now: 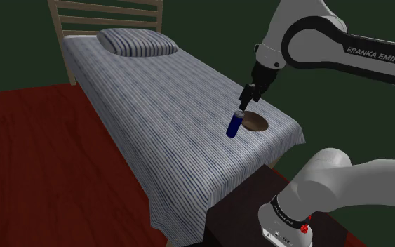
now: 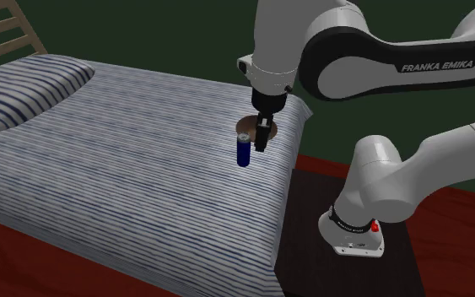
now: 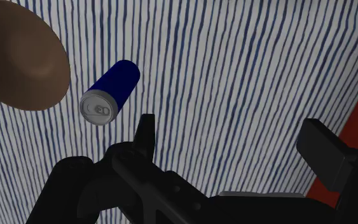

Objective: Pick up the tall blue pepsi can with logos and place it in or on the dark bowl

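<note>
can upright beside bowl, gripper open above

"franka emika" reads in white on a dark link of the arm. the black gripper hangs over the bed, jaws wide apart and clasping nothing, near the can but clear of it. the blue can stands on the striped bedspread, just beside the brown bowl; its label is too small to read. farther off are a striped pillow and a slatted headboard.

I'm working in a bedroom of a home: a single bed under a blue-and-white striped sheet takes up most of what I see. A matching striped pillow lies at its head, against a pale slatted headboard. Around it are a dark red floor and dark green walls.
</note>
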Motion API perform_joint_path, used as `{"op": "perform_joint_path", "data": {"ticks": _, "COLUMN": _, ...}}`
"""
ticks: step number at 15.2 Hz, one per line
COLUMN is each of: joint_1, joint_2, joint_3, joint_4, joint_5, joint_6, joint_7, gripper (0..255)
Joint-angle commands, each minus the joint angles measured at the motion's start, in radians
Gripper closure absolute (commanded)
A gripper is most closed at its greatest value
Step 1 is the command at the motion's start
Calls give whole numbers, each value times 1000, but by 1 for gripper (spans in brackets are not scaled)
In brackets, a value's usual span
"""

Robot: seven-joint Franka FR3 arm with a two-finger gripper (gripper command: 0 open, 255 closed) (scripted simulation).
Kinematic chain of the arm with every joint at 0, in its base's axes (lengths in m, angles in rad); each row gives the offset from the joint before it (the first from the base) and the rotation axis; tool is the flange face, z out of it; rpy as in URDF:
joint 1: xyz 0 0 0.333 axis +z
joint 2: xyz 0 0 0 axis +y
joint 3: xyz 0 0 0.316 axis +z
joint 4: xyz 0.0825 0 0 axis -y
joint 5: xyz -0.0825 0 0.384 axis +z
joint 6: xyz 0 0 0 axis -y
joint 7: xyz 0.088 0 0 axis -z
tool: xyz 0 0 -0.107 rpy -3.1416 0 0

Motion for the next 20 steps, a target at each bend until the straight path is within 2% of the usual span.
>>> {"op": "perform_joint_path", "data": {"ticks": 1, "joint_1": 0, "joint_2": 0, "joint_3": 0, "joint_4": 0, "joint_5": 0, "joint_6": 0, "joint_7": 0, "gripper": 0}}
{"op": "perform_joint_path", "data": {"ticks": 9, "joint_1": -35, "joint_2": 157, "joint_3": -167, "joint_4": -58, "joint_5": -65, "joint_6": 201, "joint_7": -207, "gripper": 0}}
{"op": "perform_joint_path", "data": {"ticks": 17, "joint_1": -47, "joint_2": 416, "joint_3": -325, "joint_4": -16, "joint_5": -72, "joint_6": 394, "joint_7": -424, "gripper": 0}}
{"op": "perform_joint_path", "data": {"ticks": 20, "joint_1": -47, "joint_2": 429, "joint_3": -328, "joint_4": -34, "joint_5": -71, "joint_6": 424, "joint_7": -426, "gripper": 0}}
